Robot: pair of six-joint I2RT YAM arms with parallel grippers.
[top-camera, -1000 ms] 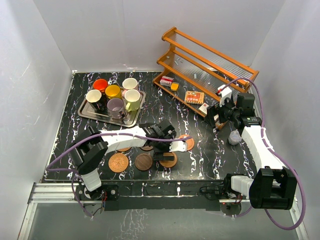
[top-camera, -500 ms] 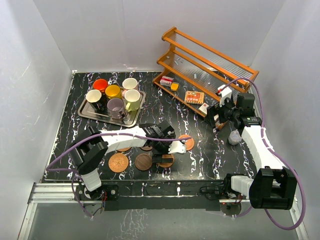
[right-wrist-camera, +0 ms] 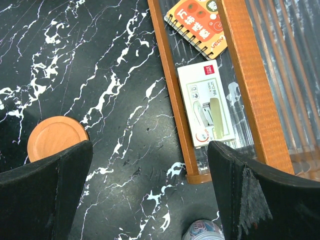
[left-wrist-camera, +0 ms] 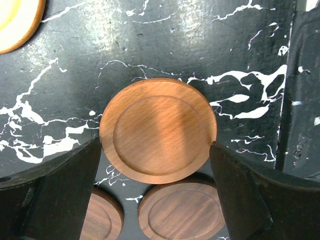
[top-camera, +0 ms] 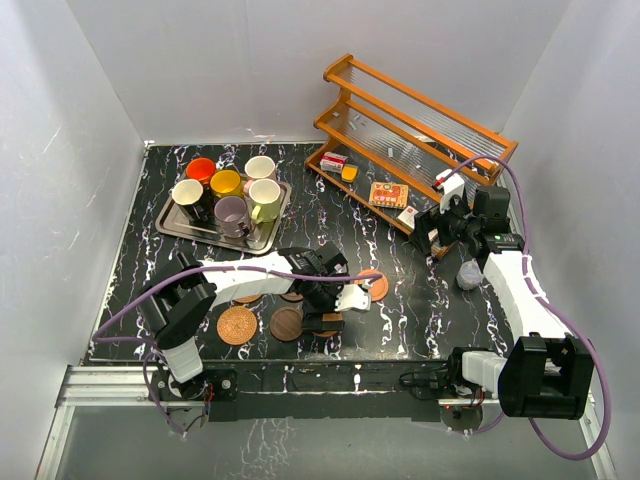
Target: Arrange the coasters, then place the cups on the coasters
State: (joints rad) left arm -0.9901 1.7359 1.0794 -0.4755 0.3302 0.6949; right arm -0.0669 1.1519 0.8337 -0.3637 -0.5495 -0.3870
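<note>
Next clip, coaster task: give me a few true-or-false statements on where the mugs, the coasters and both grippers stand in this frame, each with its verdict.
1. All six mugs stand on the metal tray, none on a coaster. True.
2. The left gripper is shut on a dark coaster. False: it is open, its fingers on either side of an orange-brown wood coaster that lies flat on the table.
3. The right gripper carries a mug. False: it is open and empty, beside the wooden rack.
4. A dark brown coaster lies right next to the orange-brown one. True.
</note>
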